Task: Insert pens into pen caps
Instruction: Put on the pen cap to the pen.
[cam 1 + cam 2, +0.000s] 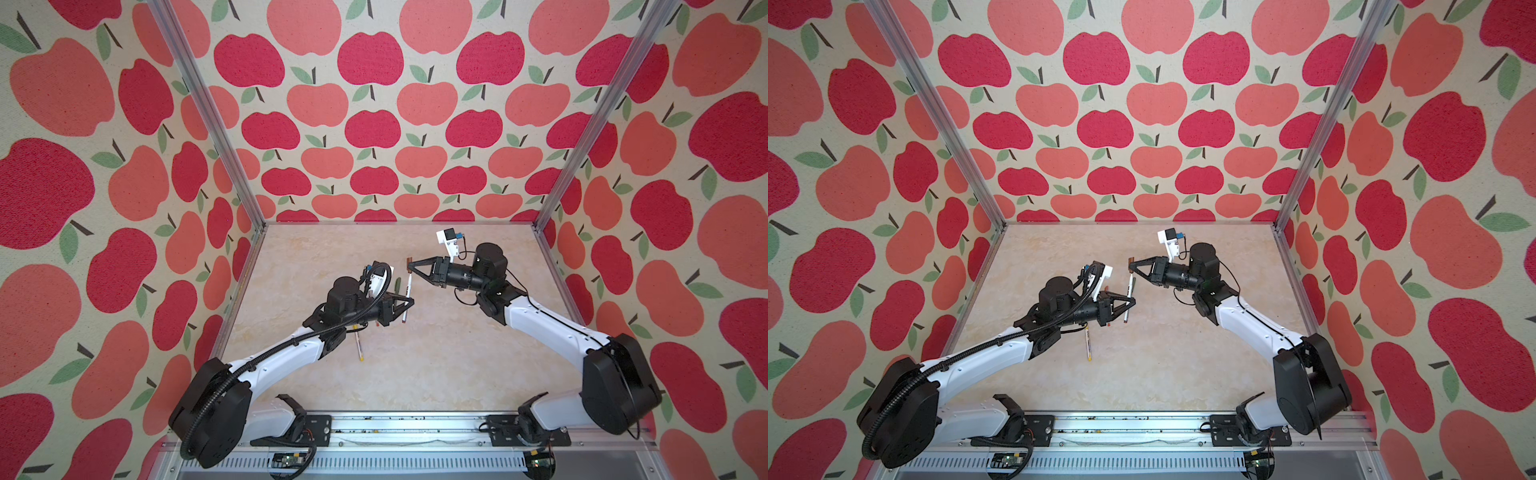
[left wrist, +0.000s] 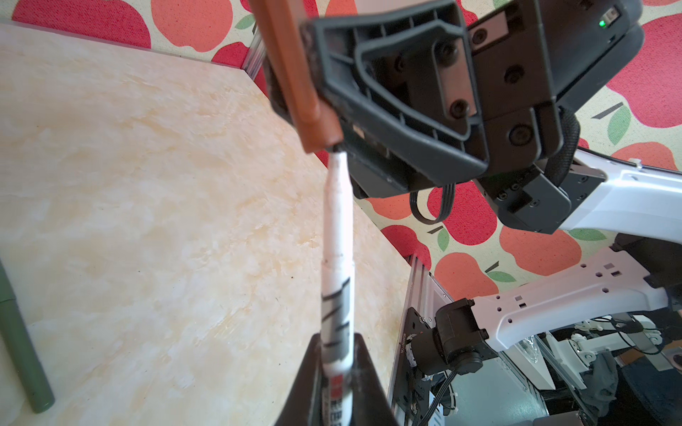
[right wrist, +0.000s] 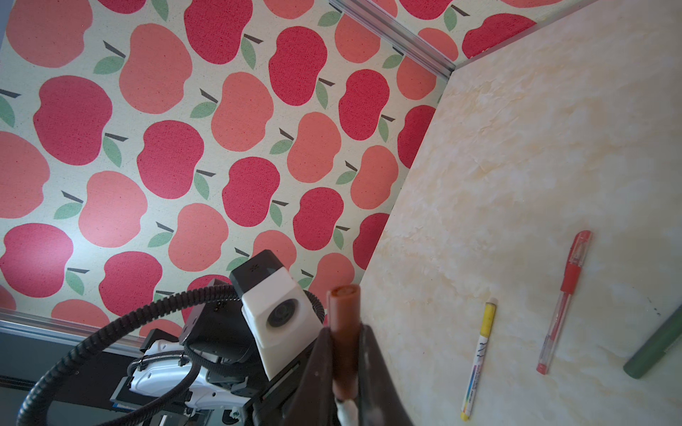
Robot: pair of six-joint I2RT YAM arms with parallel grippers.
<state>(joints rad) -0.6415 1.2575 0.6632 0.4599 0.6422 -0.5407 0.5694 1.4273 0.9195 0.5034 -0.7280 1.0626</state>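
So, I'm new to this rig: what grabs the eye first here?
The loud apple wallpaper on the walls. Then, mid-air above the table, the white pen in the left tool meets the brown cap pinched in the right tool. A yellow pen, a red pen and a green pen lie on the table.

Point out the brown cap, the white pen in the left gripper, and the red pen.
brown cap (image 2: 291, 73): left wrist view, middle of its side.
white pen (image 2: 337, 236): left wrist view, bare barrel.
red pen (image 3: 568, 280): right wrist view, solid red part.
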